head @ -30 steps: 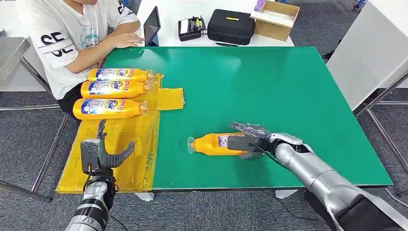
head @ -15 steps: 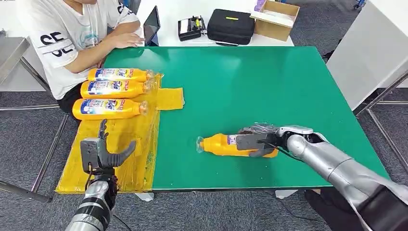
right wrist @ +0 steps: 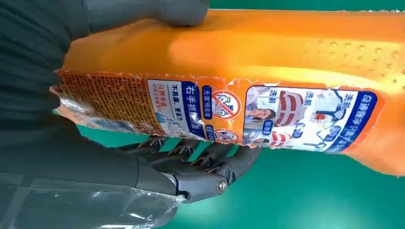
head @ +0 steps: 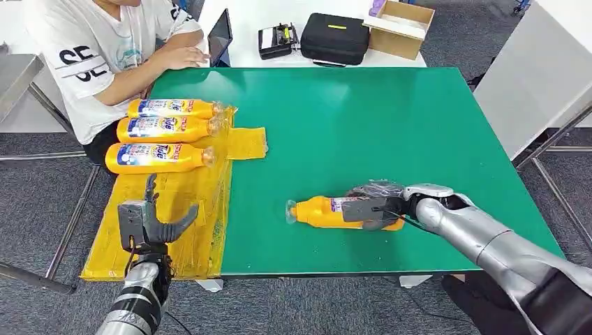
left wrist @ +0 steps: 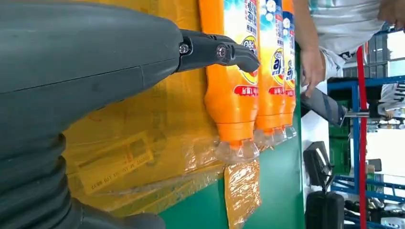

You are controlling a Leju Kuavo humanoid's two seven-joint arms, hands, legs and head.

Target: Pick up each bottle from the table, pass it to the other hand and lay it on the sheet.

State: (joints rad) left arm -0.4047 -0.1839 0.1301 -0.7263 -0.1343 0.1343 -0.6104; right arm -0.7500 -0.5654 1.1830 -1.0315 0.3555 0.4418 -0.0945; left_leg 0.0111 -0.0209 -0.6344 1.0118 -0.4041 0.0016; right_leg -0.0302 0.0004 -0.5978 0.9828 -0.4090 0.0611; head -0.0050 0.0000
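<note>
One orange detergent bottle lay on its side on the green table, well apart from the yellow sheet, with its clear cap pointed toward the sheet. The right hand was closed around the bottle's wide base end, the thumb pressed on one side and the darker fingers curled under the other, as was seen in the right wrist view. The left hand was held over the near part of the sheet with fingers spread and nothing in it.

The bottle was judged to be rigid moulded plastic, smooth and glossy, so some slipperiness was expected; the wrinkled, peeling label was thought to offer a little more friction than the bare plastic. If filled, moderate weight was to be assumed, with most of it toward the base. A hold across the broad body near the label was judged soundest, leaving the narrower shoulder and neck free for the receiving hand. The clear cap was considered a poor place to grip, being small and smooth.

Four detergent bottles were counted in all: three bottles lying side by side on the far end of the sheet, and one in the right hand. One sheet was counted. A seated person was visible beyond the sheet.
</note>
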